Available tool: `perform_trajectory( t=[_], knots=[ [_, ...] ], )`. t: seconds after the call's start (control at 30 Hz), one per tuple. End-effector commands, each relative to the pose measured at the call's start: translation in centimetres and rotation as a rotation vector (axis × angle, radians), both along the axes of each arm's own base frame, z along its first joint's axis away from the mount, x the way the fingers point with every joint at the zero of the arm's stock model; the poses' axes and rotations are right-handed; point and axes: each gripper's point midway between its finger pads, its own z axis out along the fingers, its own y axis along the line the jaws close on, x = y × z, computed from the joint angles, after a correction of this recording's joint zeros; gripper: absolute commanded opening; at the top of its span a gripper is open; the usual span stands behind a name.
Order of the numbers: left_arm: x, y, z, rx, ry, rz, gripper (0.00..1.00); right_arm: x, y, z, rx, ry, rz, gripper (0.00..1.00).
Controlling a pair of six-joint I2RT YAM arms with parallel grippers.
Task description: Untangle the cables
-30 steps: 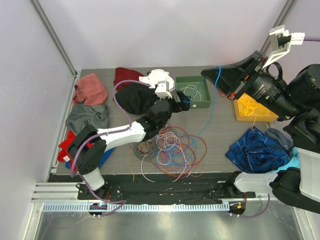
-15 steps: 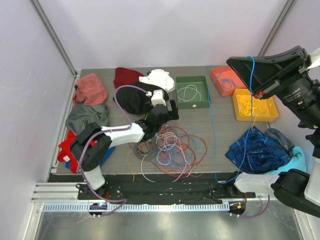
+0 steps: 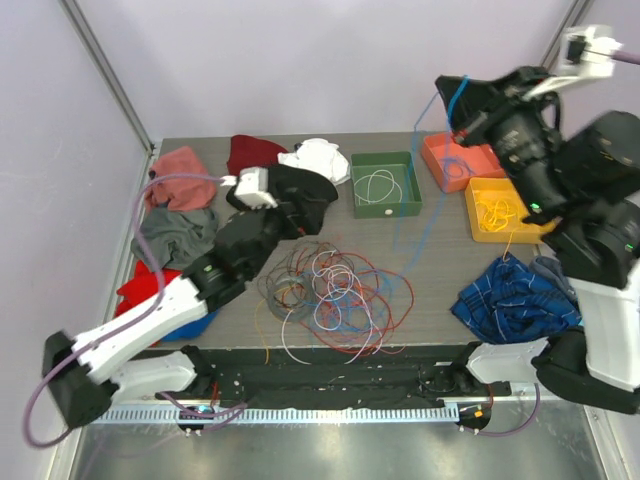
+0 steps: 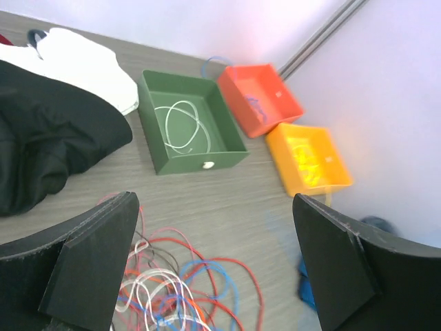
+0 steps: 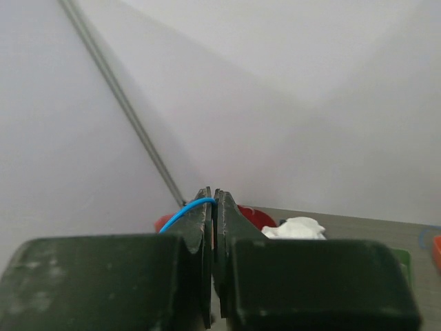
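High above the counter, your right jaws are pressed together on a single blue cable. It trails down toward the tangle of cables heaped at the counter's middle front. Your left jaws stand spread wide with nothing between them. They hover over the tangle's left rear edge, beside a black cloth. Behind the heap, a green bin holds one white cable. A red bin and a yellow bin sit to its right, each with cable inside.
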Motion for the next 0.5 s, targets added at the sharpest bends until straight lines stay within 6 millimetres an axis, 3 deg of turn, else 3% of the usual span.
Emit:
perform_trajectory(
  t=[0.0, 0.03, 0.07, 0.1, 0.13, 0.17, 0.23, 0.3, 0.33, 0.4, 0.47],
  knots=[
    [-3.6, 4.0, -1.8, 0.017, 0.069, 0.008, 1.00, 4.5, -0.8, 0.1, -0.061, -0.016, -0.227, 0.01],
    [-4.4, 4.7, -3.4, 0.035, 0.097, 0.007, 1.00, 5.7, -0.3, -0.2, -0.076, -0.012, -0.257, 0.01],
    [-5.6, 5.8, -2.2, -0.016, 0.073, 0.001, 1.00, 6.6, -0.4, -0.4, -0.094, -0.006, -0.301, 0.01],
    [-6.1, 6.3, -2.4, -0.023, 0.073, 0.000, 1.00, 7.1, -0.6, -0.2, -0.093, -0.007, -0.327, 0.01],
    [-6.8, 7.0, -3.9, -0.003, 0.100, 0.002, 1.00, 7.7, -0.5, -0.1, -0.089, -0.011, -0.340, 0.01],
    [-7.7, 7.9, -2.9, -0.051, 0.078, 0.000, 1.00, 9.3, 0.4, -1.1, -0.100, 0.010, -0.346, 0.01],
    [-8.6, 8.8, -3.8, -0.055, 0.085, -0.004, 1.00, 11.7, -0.6, -1.6, -0.075, 0.030, -0.385, 0.01],
    [-9.6, 9.7, -3.6, -0.075, 0.072, -0.012, 1.00, 14.9, 0.3, -3.1, -0.005, 0.079, -0.328, 0.01],
    [-9.9, 9.9, -4.0, -0.073, 0.074, -0.014, 1.00, 16.8, -2.4, -3.4, 0.026, 0.094, -0.380, 0.01],
    [-10.3, 10.5, -4.1, -0.071, 0.074, -0.014, 1.00, 19.3, -3.4, -3.9, 0.058, 0.106, -0.410, 0.01],
    [-10.7, 10.7, -4.5, -0.054, 0.085, -0.020, 1.00, 20.0, -5.4, -2.6, 0.085, 0.072, -0.459, 0.01]
  ],
)
